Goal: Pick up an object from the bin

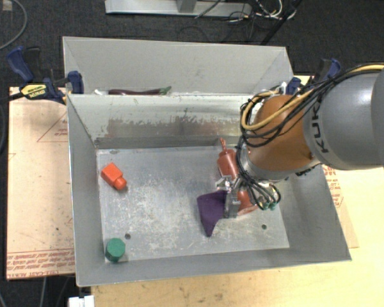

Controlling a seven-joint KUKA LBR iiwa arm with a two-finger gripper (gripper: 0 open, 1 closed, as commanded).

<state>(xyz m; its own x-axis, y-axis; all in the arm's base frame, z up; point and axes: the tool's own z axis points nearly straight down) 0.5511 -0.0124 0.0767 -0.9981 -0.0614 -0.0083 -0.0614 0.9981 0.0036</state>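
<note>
the tool [233,201] is low over the bin [83,190] floor, right of middle, the arm [352,130] reaching in from the right; i can't tell its opening. against it lies a dark purple pointed piece [210,213].

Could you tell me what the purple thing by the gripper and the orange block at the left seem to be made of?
The purple thing looks like soft matte cloth or foam: limp, folded outline, though uncertain. The orange block looks like hard, smooth plastic: crisp edges, even colour.
</note>
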